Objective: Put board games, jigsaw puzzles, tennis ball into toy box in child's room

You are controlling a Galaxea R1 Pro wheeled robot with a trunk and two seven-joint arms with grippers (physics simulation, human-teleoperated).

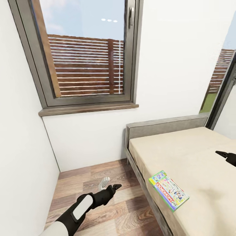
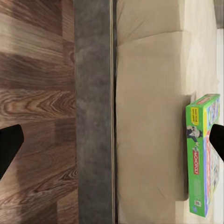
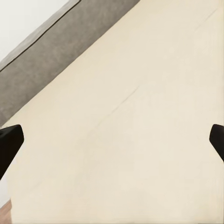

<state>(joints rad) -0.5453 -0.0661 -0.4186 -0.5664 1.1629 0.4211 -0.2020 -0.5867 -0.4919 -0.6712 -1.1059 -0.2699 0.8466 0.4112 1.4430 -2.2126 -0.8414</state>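
One board game, a flat box with a green edge and a red MONOPOLY band (image 1: 168,190), lies on the beige mattress (image 1: 193,154) near the bed's left edge. The left wrist view shows the same box (image 2: 203,154) on the mattress. My left gripper (image 1: 116,187) hangs open over the wood floor, left of the bed and short of the box, holding nothing. In its own camera the left gripper (image 2: 112,144) has its fingers spread wide. My right gripper (image 1: 223,155) is open and empty above the mattress, far right of the box; the right gripper (image 3: 112,142) faces bare mattress.
A grey upholstered bed frame (image 2: 93,116) and headboard (image 1: 164,126) edge the mattress. A large window (image 1: 85,52) with a brown sill (image 1: 88,109) sits in the white wall ahead. A narrow strip of plank floor (image 1: 108,209) runs between the left wall and the bed.
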